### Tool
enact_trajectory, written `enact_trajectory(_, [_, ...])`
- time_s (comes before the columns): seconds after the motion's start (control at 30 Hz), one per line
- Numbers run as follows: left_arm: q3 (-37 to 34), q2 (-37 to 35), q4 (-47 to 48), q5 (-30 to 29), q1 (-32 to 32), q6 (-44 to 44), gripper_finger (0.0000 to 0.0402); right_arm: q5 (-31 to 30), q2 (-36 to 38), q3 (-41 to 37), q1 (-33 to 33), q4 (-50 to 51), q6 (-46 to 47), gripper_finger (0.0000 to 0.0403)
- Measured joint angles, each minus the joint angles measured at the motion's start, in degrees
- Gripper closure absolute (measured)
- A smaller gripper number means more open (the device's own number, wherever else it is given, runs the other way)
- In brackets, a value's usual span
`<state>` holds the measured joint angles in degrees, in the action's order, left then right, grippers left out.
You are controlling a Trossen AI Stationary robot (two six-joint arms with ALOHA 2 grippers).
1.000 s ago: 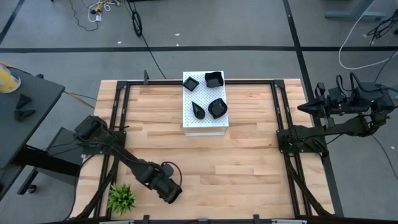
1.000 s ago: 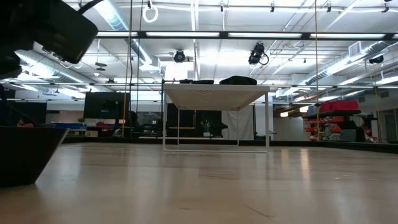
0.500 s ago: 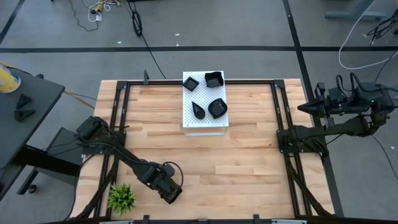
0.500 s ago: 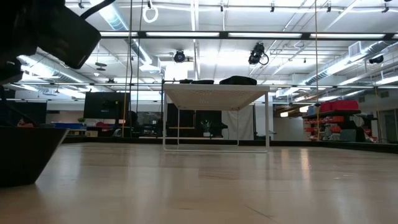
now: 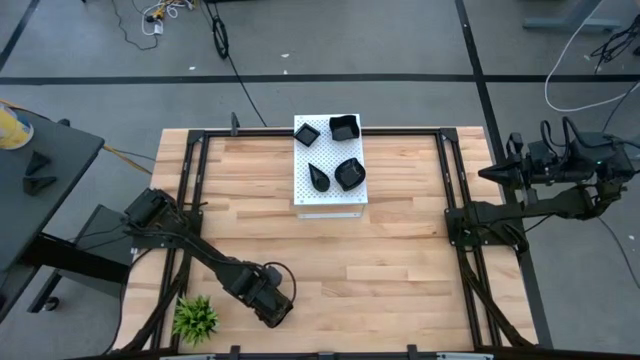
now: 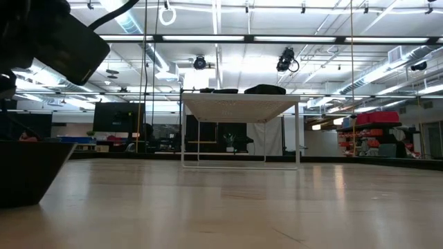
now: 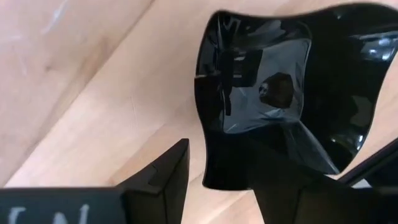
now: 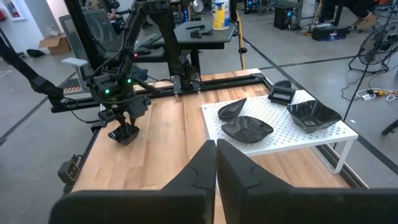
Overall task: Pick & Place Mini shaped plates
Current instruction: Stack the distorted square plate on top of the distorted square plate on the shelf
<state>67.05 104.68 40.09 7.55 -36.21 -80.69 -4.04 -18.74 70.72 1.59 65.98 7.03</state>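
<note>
small green plant (image 5: 196, 317): near left corner of the wooden table (image 5: 400, 260); left gripper (image 5: 275, 308): just right of the plant, low at the near edge, jaws parted around one glossy black mini plate (image 7: 261, 93), one finger inside its bowl, the other outside its rim; white perforated board (image 5: 330, 195): far centre, carrying four black mini plates (image 5: 350, 174); right gripper (image 8: 216, 163): far right, off the table, jaws closed, empty

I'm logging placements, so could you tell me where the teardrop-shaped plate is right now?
In the high view the teardrop-shaped plate lies on the white perforated board at the table's far middle, beside a rounded plate on its right.
</note>
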Motion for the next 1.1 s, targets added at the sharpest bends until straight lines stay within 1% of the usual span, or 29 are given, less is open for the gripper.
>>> enact_trajectory(0.53, [0.0,-0.1,0.0,0.8,0.0,-0.1,0.0342,0.0,0.0,0.0,0.0,0.0,0.0,0.0384])
enact_trajectory(0.8, [0.0,-0.2,0.1,1.4,0.0,0.4,0.0387,0.0,0.0,0.0,0.0,0.0,0.0,0.0384])
enact_trajectory(0.93, [0.1,-0.9,0.0,1.4,0.1,1.1,0.0397,0.0,0.0,0.0,0.0,0.0,0.0,0.0384])
enact_trajectory(1.1, [0.1,-2.1,0.5,1.7,0.4,2.3,0.039,0.0,0.0,0.0,0.0,0.0,0.0,0.0384])
